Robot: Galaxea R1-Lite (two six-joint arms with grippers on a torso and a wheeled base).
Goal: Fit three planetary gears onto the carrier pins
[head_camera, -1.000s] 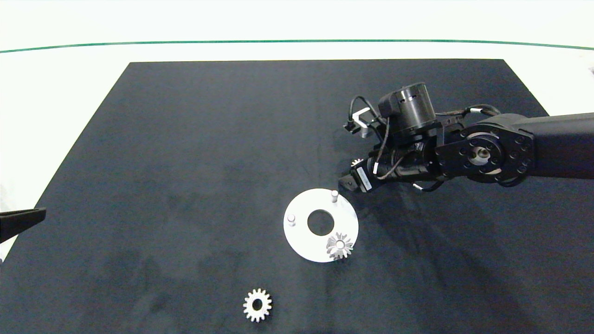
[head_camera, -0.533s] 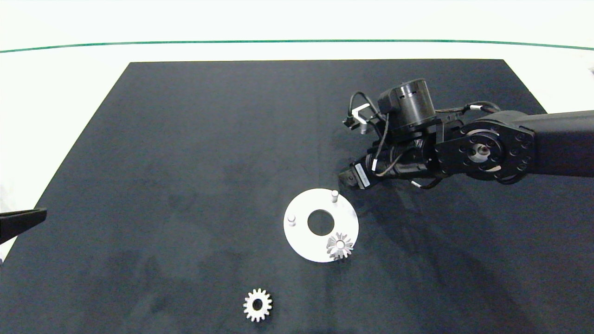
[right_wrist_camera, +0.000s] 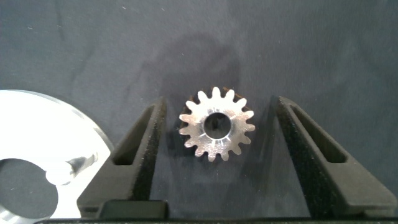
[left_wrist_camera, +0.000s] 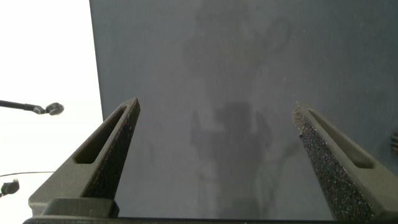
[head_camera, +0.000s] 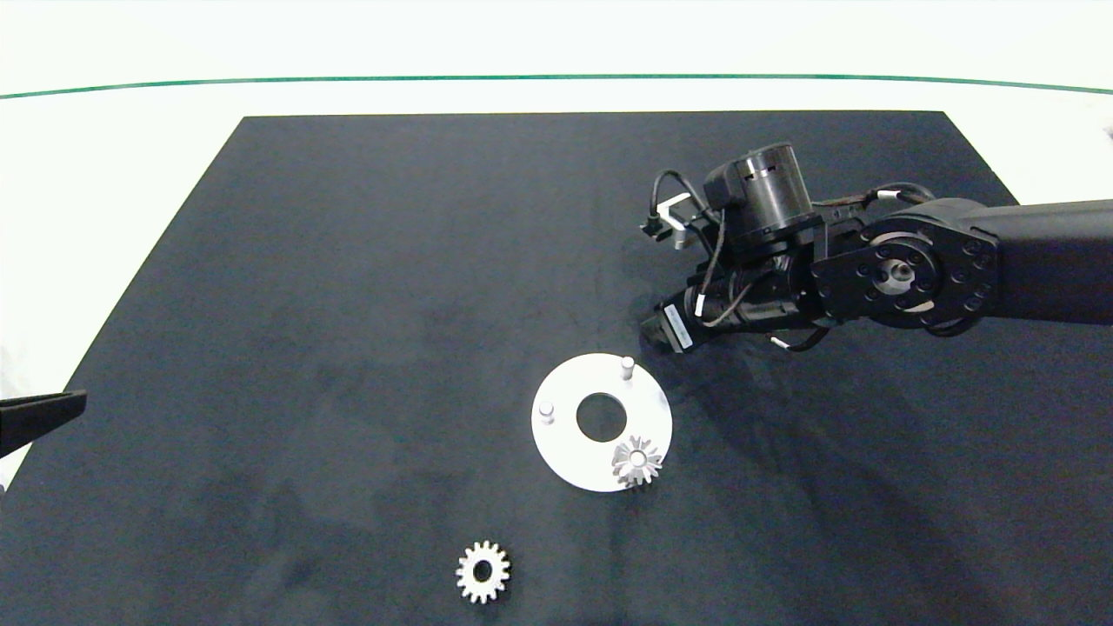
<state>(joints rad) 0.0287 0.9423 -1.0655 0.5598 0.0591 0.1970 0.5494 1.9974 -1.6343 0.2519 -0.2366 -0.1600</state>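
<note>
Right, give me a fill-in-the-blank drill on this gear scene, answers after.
1. Of the three carrier pins, ___ carries a gear.
2. The right gripper has its fingers ___, with a gear lying between them on the mat.
3. The spare gear lies on the ___ mat, off the white plate.

Answers: one; open; black

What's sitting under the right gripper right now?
The right gripper has its jaws open around a gear lying flat on the black mat, apart from both. The head view hides that gear beneath the arm.
</note>
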